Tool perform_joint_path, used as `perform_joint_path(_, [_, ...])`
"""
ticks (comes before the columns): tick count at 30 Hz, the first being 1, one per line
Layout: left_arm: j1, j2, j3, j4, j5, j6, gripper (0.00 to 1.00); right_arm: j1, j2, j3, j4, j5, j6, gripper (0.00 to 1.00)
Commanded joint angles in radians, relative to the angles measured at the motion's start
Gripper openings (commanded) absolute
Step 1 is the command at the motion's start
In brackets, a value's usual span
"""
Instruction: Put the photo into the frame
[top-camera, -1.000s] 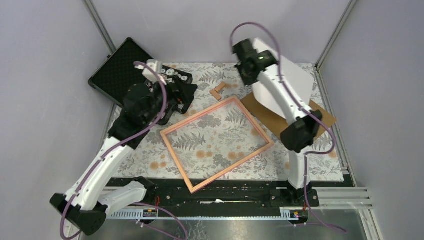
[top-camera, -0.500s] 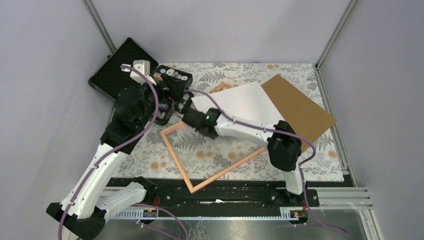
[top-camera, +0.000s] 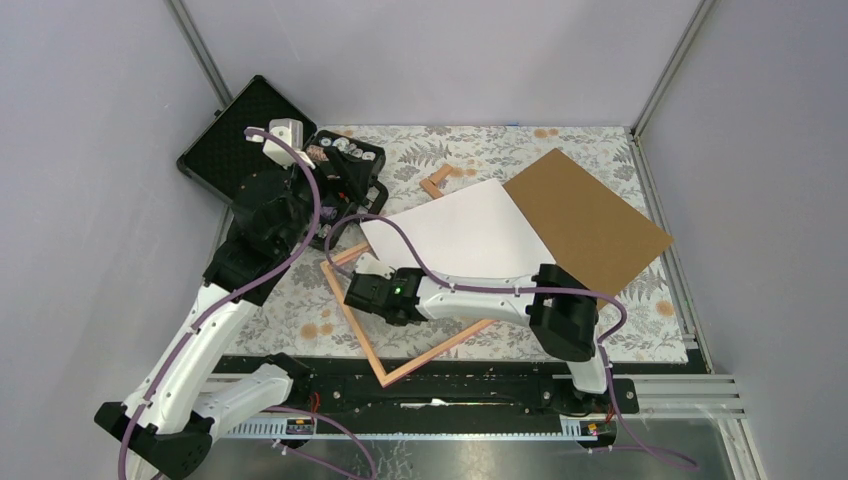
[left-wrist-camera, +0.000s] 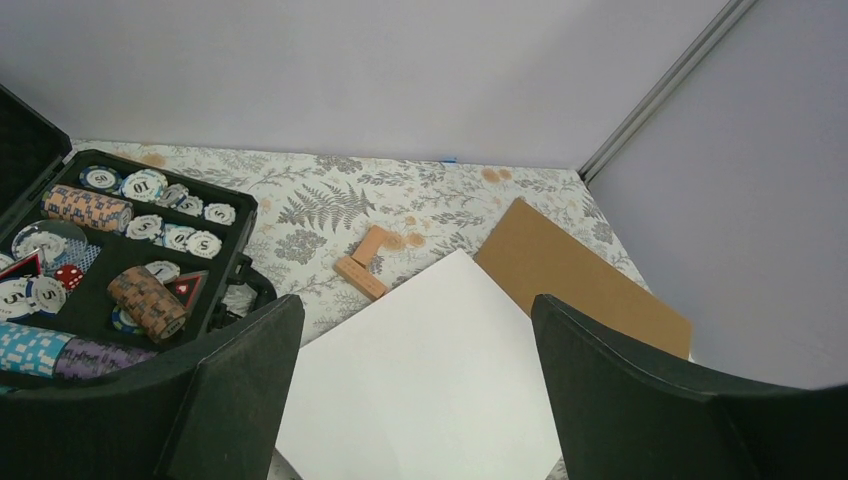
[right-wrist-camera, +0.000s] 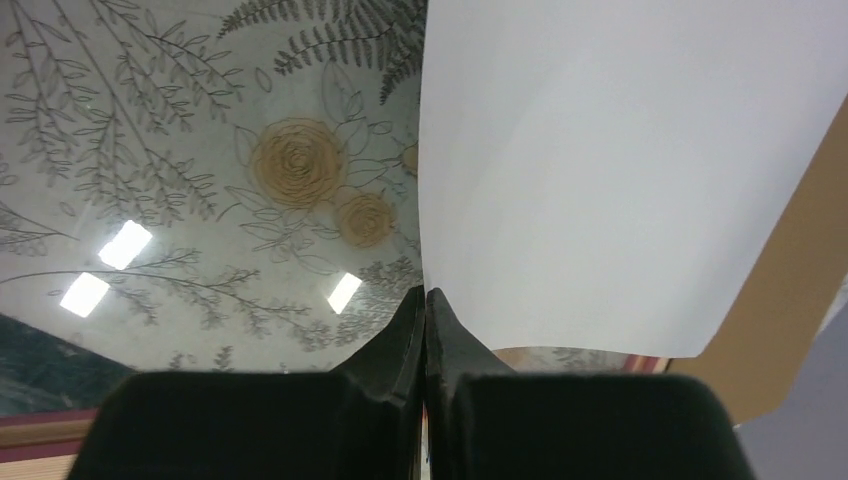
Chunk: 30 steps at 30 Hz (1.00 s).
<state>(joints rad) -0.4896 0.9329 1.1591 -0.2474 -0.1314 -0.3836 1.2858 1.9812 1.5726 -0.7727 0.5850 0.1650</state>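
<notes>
The photo (top-camera: 460, 235) lies white back up, tilted over the far part of the pinkish-orange frame (top-camera: 352, 325) and covering its far rails. My right gripper (top-camera: 368, 290) is shut on the photo's near left edge, low over the frame's inside. In the right wrist view the jaws (right-wrist-camera: 425, 300) meet on the white sheet (right-wrist-camera: 620, 170) above shiny patterned glass. My left gripper (top-camera: 352, 205) is open and empty beside the chip case. In the left wrist view its fingers (left-wrist-camera: 240, 390) stand wide apart, above the photo (left-wrist-camera: 430, 370).
A plain brown board (top-camera: 590, 215) lies at the back right, partly under the photo. Two small wooden blocks (top-camera: 437, 182) lie behind the photo. An open black case of poker chips (top-camera: 340, 160) stands at the back left, its lid (top-camera: 235, 140) off the table edge.
My right arm has swung the photo down from the back and drawn it to the near left over the frame. The left arm has pulled back slightly and since barely moved.
</notes>
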Motion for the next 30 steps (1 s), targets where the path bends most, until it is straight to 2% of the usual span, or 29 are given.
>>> perform_joint_path(1, [0.005,0.004,0.025,0.029,0.004,0.000,0.89,0.036,-0.054,-0.015,0.037,0.021,0.173,0.00])
perform_joint_path(5, [0.005,0.006,0.024,0.030,0.007,-0.005,0.89,0.062,-0.055,-0.020,0.036,0.019,0.242,0.00])
perform_joint_path(13, [0.005,0.012,0.021,0.033,0.008,-0.009,0.89,0.098,-0.018,0.003,0.056,0.012,0.272,0.00])
perform_joint_path(30, [0.005,0.013,0.020,0.033,0.019,-0.010,0.89,0.124,-0.042,-0.043,0.162,-0.056,0.214,0.00])
